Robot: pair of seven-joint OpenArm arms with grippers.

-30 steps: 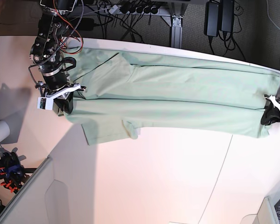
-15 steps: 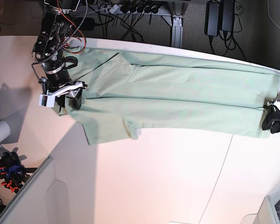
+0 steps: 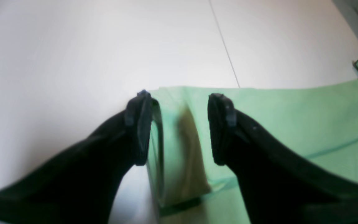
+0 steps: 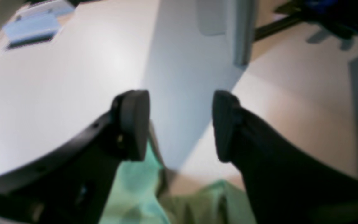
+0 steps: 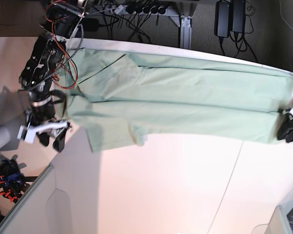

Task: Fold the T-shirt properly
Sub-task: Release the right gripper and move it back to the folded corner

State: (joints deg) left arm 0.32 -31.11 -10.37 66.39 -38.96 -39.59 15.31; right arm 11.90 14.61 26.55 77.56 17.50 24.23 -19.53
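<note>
Two pairs of fingers are what you see first, and both pairs stand apart with nothing between them. On the left gripper (image 3: 179, 129) the dark fingers (image 3: 138, 130) are spread wide over the edge of the T-shirt (image 3: 275, 118); the green cloth lies under the gap, and one fold of it stands up just beside the inner side of one finger, but the pads do not press it. In the base view you find this left gripper (image 5: 288, 130) at the far right, just at the end of the shirt.

On the right gripper (image 4: 179, 124) the fingers (image 4: 132, 124) are also open, and through the gap you look down on the white tabletop (image 4: 57, 93) and a grey shadow across it. Some crumpled green cloth of the T-shirt (image 4: 135, 186) shows low in this picture, under the fingers, and it is blurred, so you cannot tell if it touches them. In the base view the right gripper (image 5: 49, 136) hangs at the left, just beside the left end of the shirt, over the bare tabletop (image 5: 176, 185).

Going outward, the T-shirt (image 5: 185, 102) lies stretched long across the back part of the tabletop, from the one gripper to the other. It is flat, with long creases running along it. Behind the tabletop you see black cables (image 5: 136, 9) and a metal frame (image 5: 184, 29).
</note>
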